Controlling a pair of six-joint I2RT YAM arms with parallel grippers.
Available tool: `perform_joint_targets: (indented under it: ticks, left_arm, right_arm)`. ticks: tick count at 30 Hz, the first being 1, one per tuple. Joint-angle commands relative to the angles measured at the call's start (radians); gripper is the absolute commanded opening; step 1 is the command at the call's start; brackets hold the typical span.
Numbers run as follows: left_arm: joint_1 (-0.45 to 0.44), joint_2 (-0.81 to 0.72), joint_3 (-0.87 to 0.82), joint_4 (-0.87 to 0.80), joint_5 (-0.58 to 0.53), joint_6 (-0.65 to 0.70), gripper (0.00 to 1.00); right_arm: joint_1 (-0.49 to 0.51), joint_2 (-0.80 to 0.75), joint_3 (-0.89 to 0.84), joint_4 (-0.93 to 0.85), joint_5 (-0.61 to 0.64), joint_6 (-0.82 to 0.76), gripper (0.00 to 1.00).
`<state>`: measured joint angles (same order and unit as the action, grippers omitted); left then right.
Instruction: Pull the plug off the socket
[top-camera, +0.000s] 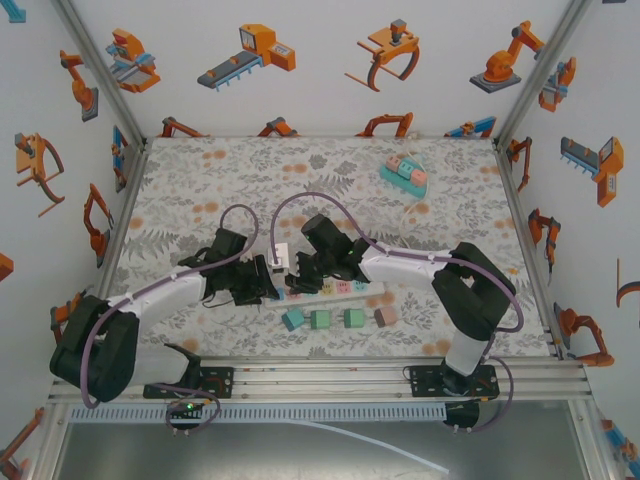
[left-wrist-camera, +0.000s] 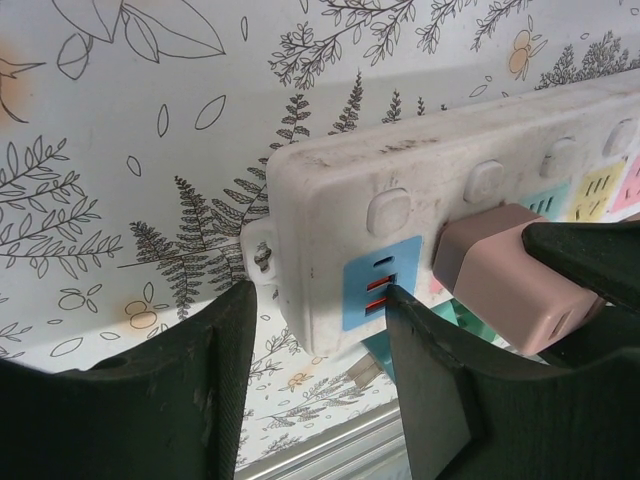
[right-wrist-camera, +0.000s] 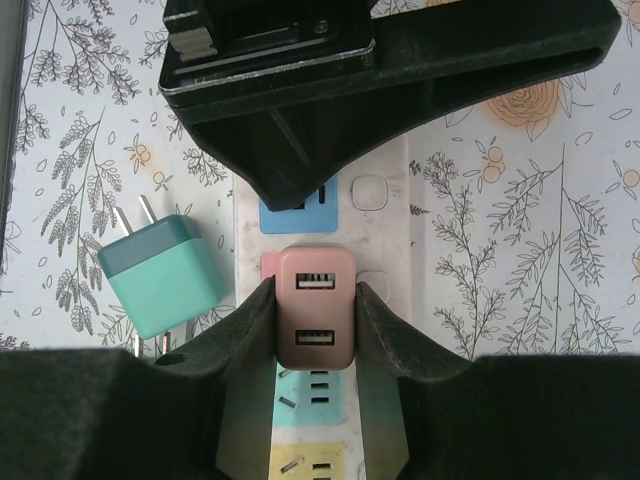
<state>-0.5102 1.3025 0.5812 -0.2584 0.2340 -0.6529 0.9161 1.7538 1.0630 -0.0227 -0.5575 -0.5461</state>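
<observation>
Top external view gives me the floral surface (top-camera: 200, 170), with the white power strip (top-camera: 335, 290) lying between both arms. My left claw (left-wrist-camera: 318, 300) straddles the strip's end, set narrow; I cannot tell whether it grips. My right claw (right-wrist-camera: 315, 295) pinches the pink plug (right-wrist-camera: 314, 335), which sits seated in the strip. A teal plug (right-wrist-camera: 160, 275) lies loose just beside it.

- plug (right-wrist-camera: 315, 320): pink, boxy, two USB ports on its outer face; plugged into the strip's second outlet, just beside the blue one.
- socket (right-wrist-camera: 388, 250): white power strip with coloured outlets and round buttons, lying flat mid-table (top-camera: 200, 180).
</observation>
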Motion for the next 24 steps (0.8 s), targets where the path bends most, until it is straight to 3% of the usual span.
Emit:
perform_joint_targets:
  ticks: [1, 17, 20, 24]
  left_arm:
    - [-0.009, 0.064, -0.025, -0.081, -0.157, -0.001, 0.50]
    - [-0.022, 0.027, -0.014, -0.107, -0.191, -0.028, 0.48]
    - [-0.023, -0.047, -0.002, -0.113, -0.180, -0.026, 0.51]
    - [-0.023, -0.205, 0.040, -0.201, -0.236, -0.011, 0.64]
  right_arm:
    - [0.007, -0.060, 0.021, 0.079, -0.036, 0.034, 0.21]
    - [0.006, -0.151, -0.035, 0.131, 0.001, 0.079, 0.17]
    - [0.007, -0.192, -0.060, 0.211, 0.061, 0.244, 0.15]
    - [0.007, -0.270, -0.128, 0.356, 0.327, 0.721, 0.11]
